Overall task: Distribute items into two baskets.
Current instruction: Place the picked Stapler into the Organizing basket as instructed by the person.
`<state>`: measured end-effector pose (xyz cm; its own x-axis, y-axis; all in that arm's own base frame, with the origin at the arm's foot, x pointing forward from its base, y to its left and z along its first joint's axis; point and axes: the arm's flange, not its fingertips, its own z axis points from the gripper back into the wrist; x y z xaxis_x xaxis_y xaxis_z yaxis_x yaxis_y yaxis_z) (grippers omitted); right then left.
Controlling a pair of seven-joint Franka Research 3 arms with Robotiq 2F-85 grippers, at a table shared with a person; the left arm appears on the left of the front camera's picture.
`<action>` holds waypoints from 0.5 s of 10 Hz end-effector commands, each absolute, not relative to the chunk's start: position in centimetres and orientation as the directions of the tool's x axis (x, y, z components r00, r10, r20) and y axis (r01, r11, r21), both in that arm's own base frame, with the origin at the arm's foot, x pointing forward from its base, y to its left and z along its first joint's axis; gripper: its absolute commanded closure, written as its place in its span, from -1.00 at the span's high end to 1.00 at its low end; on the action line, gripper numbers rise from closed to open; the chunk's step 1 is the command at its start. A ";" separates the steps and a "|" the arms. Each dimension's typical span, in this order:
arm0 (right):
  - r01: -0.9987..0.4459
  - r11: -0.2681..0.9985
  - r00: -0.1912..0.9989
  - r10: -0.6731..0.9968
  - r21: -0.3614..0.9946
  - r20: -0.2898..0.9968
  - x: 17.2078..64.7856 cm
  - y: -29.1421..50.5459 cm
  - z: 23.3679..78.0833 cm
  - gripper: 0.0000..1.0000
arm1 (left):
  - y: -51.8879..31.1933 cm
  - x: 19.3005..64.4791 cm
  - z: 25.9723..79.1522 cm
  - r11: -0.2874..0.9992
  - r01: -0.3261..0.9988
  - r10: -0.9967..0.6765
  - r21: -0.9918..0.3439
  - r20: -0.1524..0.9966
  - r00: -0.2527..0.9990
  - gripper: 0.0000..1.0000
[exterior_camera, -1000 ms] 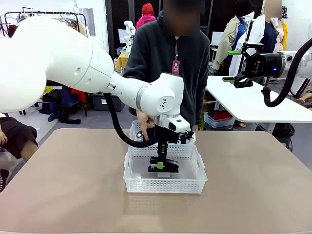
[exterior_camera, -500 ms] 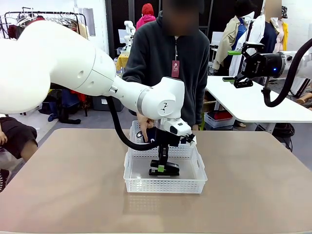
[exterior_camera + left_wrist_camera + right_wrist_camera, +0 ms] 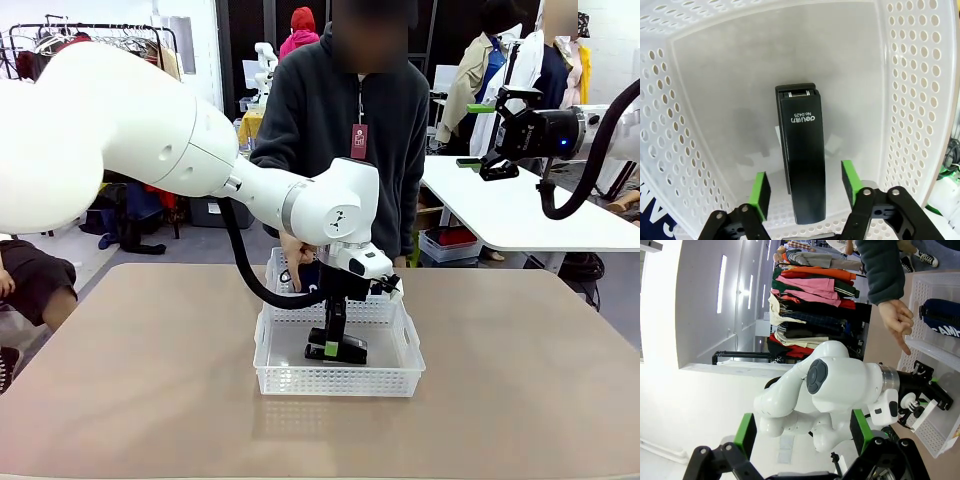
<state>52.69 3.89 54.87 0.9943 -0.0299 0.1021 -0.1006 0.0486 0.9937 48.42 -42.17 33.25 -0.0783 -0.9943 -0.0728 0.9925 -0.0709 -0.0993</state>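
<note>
Stapler [image 3: 802, 165] between parted left pincer [image 3: 802, 187] pads, in basket [image 3: 910, 100].

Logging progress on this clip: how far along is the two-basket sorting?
Done: the pouch lies in the far basket, and the stapler rests on the near basket floor. In hand: the left gripper straddles the stapler, pads apart and clear of it. Left: only withdrawing; the right gripper hangs open, aside.

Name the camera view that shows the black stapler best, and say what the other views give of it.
The left wrist view: the stapler lies flat on the basket floor, its whole top and printed label clear, between the left gripper's parted fingers. The front view gives a small dark shape partly behind a gripper finger. The right wrist view doesn't let me make it out.
</note>
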 end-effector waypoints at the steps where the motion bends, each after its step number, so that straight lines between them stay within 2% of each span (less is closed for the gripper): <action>1: -0.102 0.047 0.994 -0.031 0.994 0.103 52.6 3.9 55.1 1.00 | -41.9 47.8 33.7 -0.065 0.991 -0.995 -0.117 -0.072 -0.073 1.00; 5: -0.102 0.047 0.994 -0.031 0.994 0.103 52.6 3.9 55.1 1.00 | -41.9 47.4 34.2 -0.063 0.990 -0.995 -0.126 -0.067 -0.072 1.00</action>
